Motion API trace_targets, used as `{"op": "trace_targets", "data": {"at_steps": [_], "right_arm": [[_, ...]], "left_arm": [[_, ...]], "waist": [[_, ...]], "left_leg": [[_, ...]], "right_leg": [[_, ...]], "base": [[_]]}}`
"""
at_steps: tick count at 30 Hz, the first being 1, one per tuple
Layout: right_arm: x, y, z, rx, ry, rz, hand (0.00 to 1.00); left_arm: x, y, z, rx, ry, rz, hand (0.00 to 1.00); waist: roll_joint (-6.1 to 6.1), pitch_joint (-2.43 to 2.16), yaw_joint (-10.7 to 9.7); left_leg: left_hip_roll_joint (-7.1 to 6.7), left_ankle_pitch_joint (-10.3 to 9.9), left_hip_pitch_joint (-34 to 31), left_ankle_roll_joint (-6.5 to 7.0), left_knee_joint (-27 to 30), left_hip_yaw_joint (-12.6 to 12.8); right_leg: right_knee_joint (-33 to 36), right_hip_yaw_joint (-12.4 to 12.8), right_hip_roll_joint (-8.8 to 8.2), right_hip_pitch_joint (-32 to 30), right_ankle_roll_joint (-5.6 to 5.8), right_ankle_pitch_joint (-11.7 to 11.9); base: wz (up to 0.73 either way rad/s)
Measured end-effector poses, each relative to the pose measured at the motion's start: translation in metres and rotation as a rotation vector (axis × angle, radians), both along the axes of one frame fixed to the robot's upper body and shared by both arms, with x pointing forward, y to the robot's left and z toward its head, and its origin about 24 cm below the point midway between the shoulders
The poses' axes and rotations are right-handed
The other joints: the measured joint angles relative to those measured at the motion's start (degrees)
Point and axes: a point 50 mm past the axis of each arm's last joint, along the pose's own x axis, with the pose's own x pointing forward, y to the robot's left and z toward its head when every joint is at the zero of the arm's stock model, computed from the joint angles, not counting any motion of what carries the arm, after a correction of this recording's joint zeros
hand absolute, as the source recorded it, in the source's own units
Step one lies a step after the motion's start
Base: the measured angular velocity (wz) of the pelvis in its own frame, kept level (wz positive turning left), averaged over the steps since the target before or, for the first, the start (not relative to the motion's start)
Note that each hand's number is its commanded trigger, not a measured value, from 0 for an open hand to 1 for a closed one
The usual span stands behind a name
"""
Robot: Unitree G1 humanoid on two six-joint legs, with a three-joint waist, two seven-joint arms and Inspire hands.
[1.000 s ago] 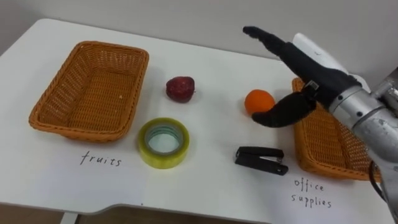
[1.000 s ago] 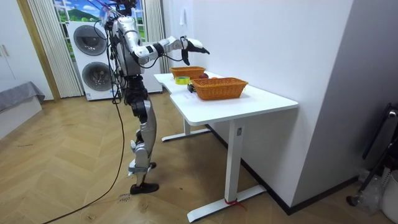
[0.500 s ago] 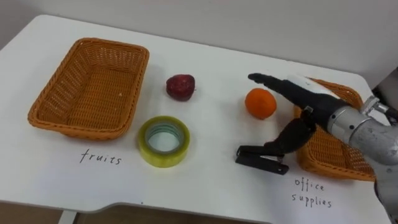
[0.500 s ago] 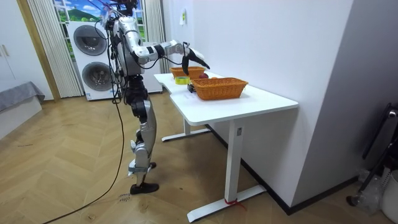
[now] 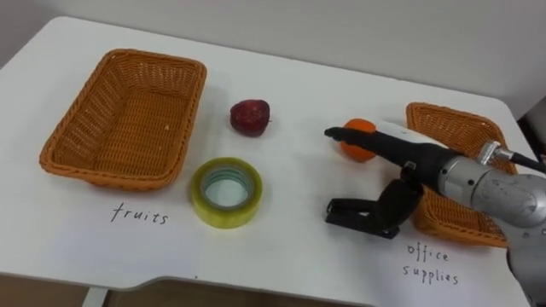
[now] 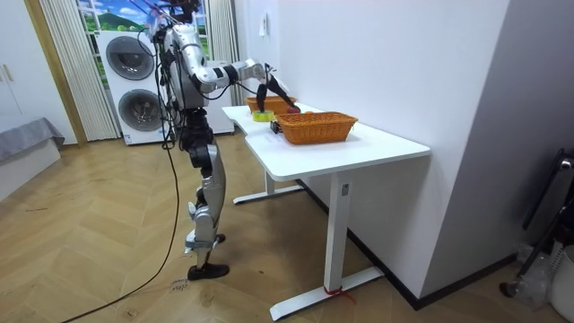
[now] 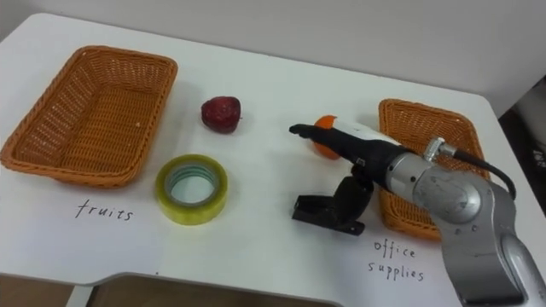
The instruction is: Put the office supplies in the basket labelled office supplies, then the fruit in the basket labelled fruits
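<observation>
Arching open over the stapler [image 5: 348, 211], thumb touching it: right robot hand [image 5: 408, 156].

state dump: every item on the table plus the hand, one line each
fruits basket: empty.
office supplies basket: nothing visible inside; near side hidden by the arm.
red fruit: loose on the table, unsorted.
orange: on the table, partly behind the fingers.
tape roll: lying flat, untouched.
stapler: closed, on the table, thumb at its right end.
right hand: open, fingers straight.
</observation>
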Motion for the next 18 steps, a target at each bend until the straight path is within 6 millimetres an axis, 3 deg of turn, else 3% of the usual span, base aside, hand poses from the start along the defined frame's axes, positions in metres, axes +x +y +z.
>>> {"op": "trace_targets", "data": {"at_steps": [18], "right_arm": [[-0.0021, 0.0067, -0.0034, 0.019, 0.05, 0.051, 0.0]], "left_arm": [[-0.0048, -0.0064, -0.0029, 0.01, 0.044, -0.055, 0.0]], "waist": [[-0.57, 0.26, 0.8]], "left_leg": [[0.0, 0.1, 0.1, -0.01, 0.0, -0.2]], "right_leg": [[0.1, -0.2, 0.07, 0.7, -0.18, 0.1]], "base": [[0.01]]}}
